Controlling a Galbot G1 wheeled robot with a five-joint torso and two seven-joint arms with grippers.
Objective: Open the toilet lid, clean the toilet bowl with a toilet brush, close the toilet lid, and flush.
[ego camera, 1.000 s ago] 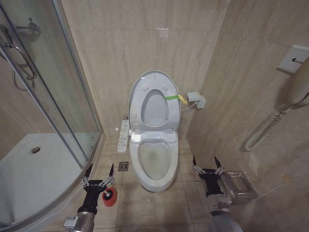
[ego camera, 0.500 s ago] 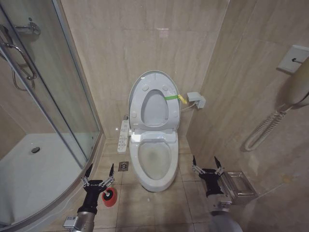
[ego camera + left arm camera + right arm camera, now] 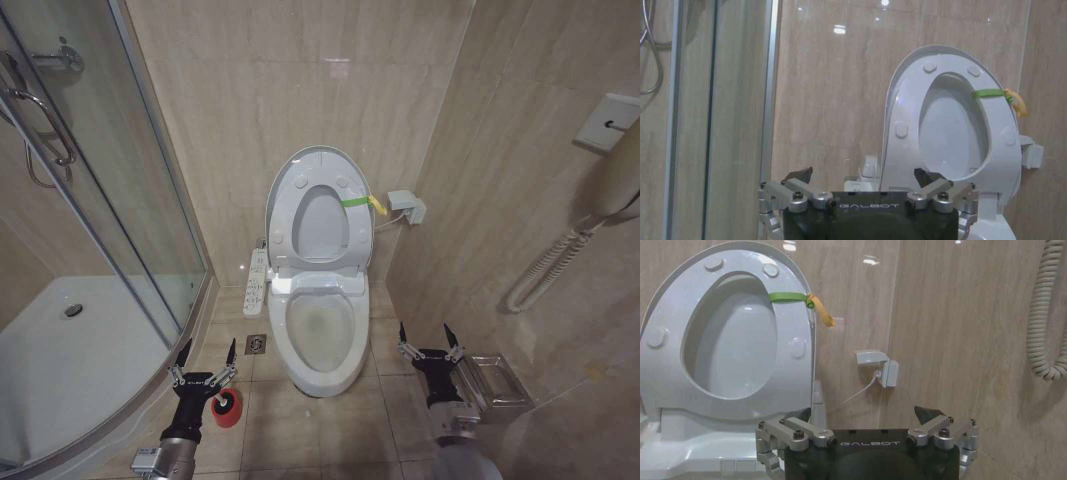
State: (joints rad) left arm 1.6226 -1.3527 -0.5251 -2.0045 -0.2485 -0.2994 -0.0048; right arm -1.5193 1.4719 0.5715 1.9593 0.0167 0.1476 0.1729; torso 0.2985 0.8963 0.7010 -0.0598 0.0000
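The left gripper [image 3: 207,362] hangs low over the floor tiles with its two fingers spread wide and nothing between them. It sits just above and in front of the toilet brush [image 3: 227,406], whose red cup stands on the floor [image 3: 320,430] between the shower door [image 3: 130,230] and the toilet bowl [image 3: 322,330]. That placement looks like a ready stance for reaching down to the brush (a judgement, since the fingers are not yet around it).

The right gripper [image 3: 426,342] mirrors it on the other side of the bowl, also wide open and empty, hovering near a small metal tray [image 3: 495,385] by the right wall.

Outward from both, the toilet lid [image 3: 283,185] stands upright against the back wall with the ring-shaped seat [image 3: 360,232] raised against it, a green-and-yellow tab [image 3: 362,203] at its right edge. So the opening step appears done, and the bowl lies exposed for scrubbing. The long button panel [image 3: 256,282] runs along the bowl's left side, close to the path the left arm would take, so it is something to steer clear of.

In the left wrist view the open fingertips frame mostly bare wall, with the raised lid [image 3: 897,120] off to the right; the right wrist view shows the tab [image 3: 803,301] and a wall socket [image 3: 879,366] beyond.
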